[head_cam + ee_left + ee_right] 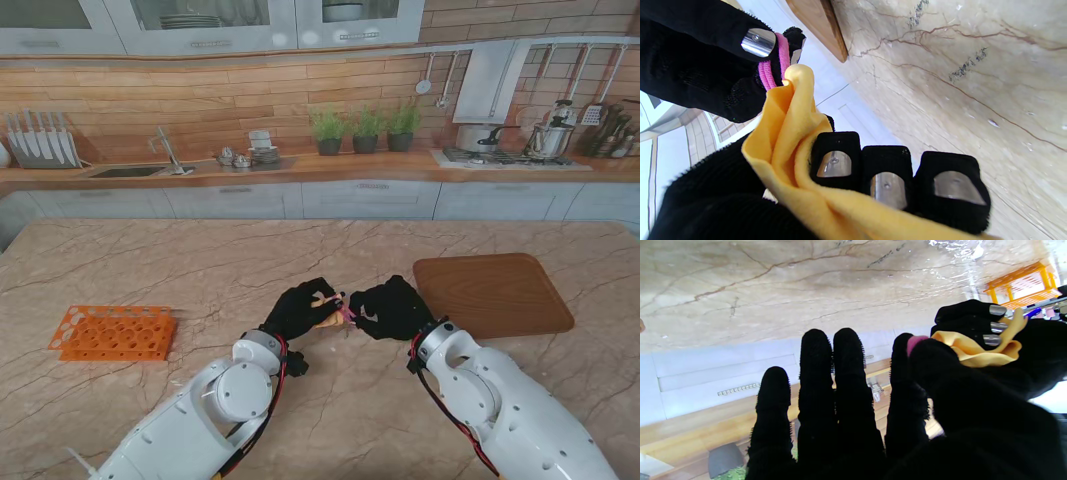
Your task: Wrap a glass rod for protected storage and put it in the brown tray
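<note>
My left hand [298, 310] is shut on a yellow cloth bundle [790, 133], held above the middle of the table. The glass rod does not show; I cannot tell whether it is inside the cloth. My right hand [392, 308] meets it from the right, pinching a pink elastic band [773, 68] at the bundle's end between thumb and index finger. From the right wrist, the band [915, 340] and cloth [973, 350] show past my thumb, the other fingers [846, 380] stretched out. The brown tray [492, 293] lies on the table just right of my right hand.
An orange test-tube rack [113, 332] stands at the left of the marble table [200, 265]. The kitchen counter with sink, plants and stove runs along the far wall.
</note>
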Tool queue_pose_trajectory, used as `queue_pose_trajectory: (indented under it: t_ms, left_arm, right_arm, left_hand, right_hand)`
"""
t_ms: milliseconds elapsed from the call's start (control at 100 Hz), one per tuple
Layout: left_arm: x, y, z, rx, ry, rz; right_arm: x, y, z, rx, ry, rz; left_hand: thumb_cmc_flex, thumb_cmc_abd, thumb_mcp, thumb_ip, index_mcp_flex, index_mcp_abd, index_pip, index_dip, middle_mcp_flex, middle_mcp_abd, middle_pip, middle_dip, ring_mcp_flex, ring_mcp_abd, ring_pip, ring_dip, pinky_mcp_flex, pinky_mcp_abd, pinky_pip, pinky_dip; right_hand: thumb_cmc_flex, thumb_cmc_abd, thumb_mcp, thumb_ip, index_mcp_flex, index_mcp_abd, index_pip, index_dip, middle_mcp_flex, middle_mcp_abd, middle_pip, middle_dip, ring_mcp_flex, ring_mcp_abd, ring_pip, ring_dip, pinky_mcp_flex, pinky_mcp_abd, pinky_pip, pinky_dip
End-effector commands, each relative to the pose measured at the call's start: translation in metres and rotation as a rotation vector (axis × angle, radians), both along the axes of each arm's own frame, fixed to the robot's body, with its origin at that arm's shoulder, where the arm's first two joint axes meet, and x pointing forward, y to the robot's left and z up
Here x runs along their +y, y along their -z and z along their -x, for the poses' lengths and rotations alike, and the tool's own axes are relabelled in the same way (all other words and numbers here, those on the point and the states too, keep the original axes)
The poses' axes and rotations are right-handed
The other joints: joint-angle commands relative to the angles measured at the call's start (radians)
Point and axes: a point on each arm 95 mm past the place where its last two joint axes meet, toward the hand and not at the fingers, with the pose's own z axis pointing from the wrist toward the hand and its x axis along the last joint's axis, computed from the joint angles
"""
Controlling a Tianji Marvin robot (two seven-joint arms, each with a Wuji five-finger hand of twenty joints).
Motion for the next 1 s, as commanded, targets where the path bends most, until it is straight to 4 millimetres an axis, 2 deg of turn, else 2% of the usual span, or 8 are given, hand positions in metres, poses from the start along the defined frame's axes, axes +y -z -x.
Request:
queue_pose_trajectory:
  t_ms: [0,250,990]
  left_arm:
    - [-0.003,-0.002,0.001,0.007,-0.003,0.012]
    - [-0.002,-0.001,0.001,0.020,-0.001,0.007]
    - [-0.004,-0.001,0.004,0.044,0.057,-0.013]
  right_arm:
    - [0.002,-0.001,0.003,-0.010,-0.022,0.004]
    - [0.003,-0.010,0.000,-0.075,-0.062,0.019]
    - [0.007,-0.027,-0.018,-0.154,-0.120,0.008]
  left_hand:
    - [0.140,-0.003,0.084,0.064,-0.009,0.017,0.051,0.021,0.029,-0.092,0.055,0.033,0.026,-0.049,0.057,0.003,0.013,0.017,0.237,0.017]
    - [0.143,-0.006,0.082,0.069,-0.007,0.043,0.058,0.016,0.032,-0.093,0.057,0.034,0.026,-0.049,0.057,0.003,0.014,0.013,0.245,0.023]
    - [0.112,-0.039,0.144,0.084,0.033,0.043,0.062,0.019,0.048,-0.093,0.063,0.034,0.026,-0.057,0.071,0.012,0.016,-0.003,0.257,0.054]
  right_hand:
    - [0.050,-0.017,0.037,-0.002,0.041,-0.139,0.050,0.029,0.030,0.004,0.019,-0.009,0.019,-0.028,0.019,-0.001,0.001,0.015,0.028,-0.001]
    - [0.055,0.000,0.025,-0.009,0.029,-0.168,0.049,0.061,0.022,0.002,0.028,-0.004,0.017,-0.033,0.022,-0.001,0.001,0.011,0.028,-0.005]
    - [0.062,0.024,-0.007,-0.008,0.010,-0.194,0.044,0.094,0.014,-0.006,0.040,-0.003,0.014,-0.041,0.029,-0.001,0.001,0.007,0.033,-0.011]
